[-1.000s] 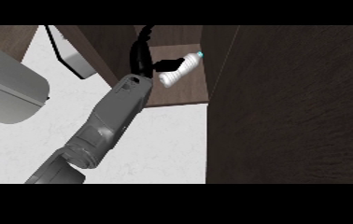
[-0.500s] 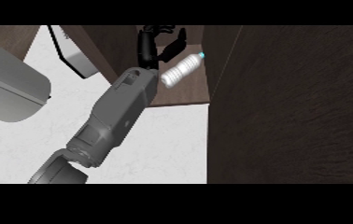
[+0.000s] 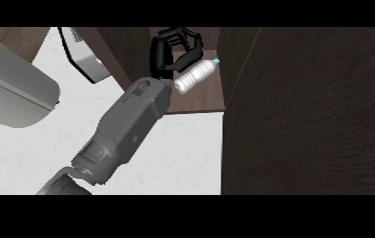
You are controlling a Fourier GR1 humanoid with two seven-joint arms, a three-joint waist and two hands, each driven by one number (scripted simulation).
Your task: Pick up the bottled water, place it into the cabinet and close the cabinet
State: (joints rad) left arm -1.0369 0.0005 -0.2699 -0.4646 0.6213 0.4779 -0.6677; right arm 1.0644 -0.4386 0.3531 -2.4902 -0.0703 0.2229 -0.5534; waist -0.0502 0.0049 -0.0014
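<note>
The black fingers (image 3: 192,37) of the one hand in view (image 3: 170,51) are curled round towards the thumb in a loop, released, with nothing grasped between them. Which of the robot's arms this is cannot be told from the view. Just below and to the right of the fingers lies the clear ribbed plastic water bottle with a pale blue cap (image 3: 195,76), resting on its side on the brown wooden floor of the open cabinet (image 3: 198,100). The thumb side of the hand sits right against the bottle's upper flank; whether it touches cannot be told. The bottle's long axis runs on a diagonal, its capped end pointing up and to the right, away from the wrist, its base toward the grey forearm (image 3: 124,128). Further right of the fingers stands the dark wooden cabinet door (image 3: 307,113), swung open. Below the forearm spreads the white speckled bench (image 3: 168,157). Far to the left of the fingers sits a rounded grey appliance (image 3: 22,95).
</note>
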